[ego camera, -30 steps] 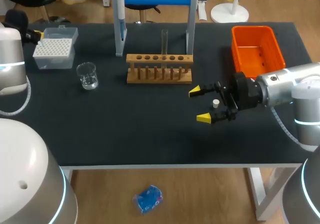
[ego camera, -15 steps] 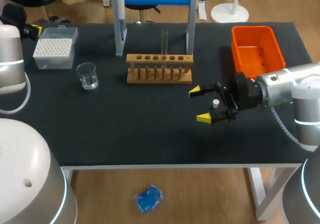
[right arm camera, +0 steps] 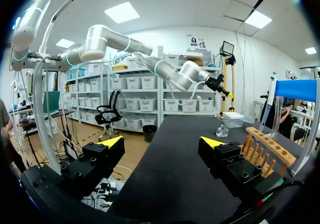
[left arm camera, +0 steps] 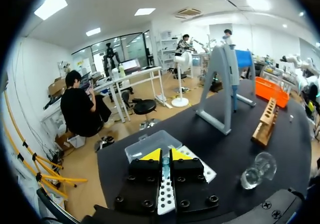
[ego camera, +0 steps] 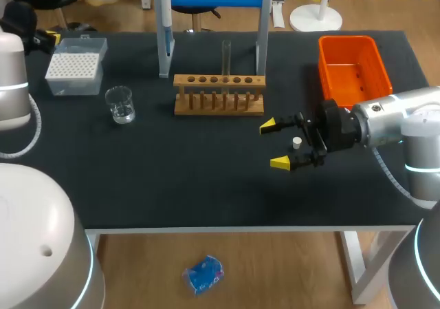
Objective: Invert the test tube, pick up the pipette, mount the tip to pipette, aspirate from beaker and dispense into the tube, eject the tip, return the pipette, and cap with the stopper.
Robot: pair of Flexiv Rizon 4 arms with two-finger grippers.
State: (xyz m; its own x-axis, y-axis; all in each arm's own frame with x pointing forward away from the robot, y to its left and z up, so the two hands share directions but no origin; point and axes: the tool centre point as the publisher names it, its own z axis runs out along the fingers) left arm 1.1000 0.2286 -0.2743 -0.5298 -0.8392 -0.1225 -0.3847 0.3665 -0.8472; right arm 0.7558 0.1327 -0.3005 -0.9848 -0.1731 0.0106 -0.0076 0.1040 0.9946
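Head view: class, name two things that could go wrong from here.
The small white stopper appears between the fingers of the open right pincer; a careless sweep might flick it away. The tall clear glass test tube juts above the wooden rack, so a crossing arm could knock it.

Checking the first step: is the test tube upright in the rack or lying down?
Upright: the test tube stands in the wooden rack, rising above it. Which end is up: cannot tell.

My silver-white right arm (ego camera: 395,116) wears a blue-lit ring; the black, screw-studded right gripper (ego camera: 273,143) has 2 yellow tips.
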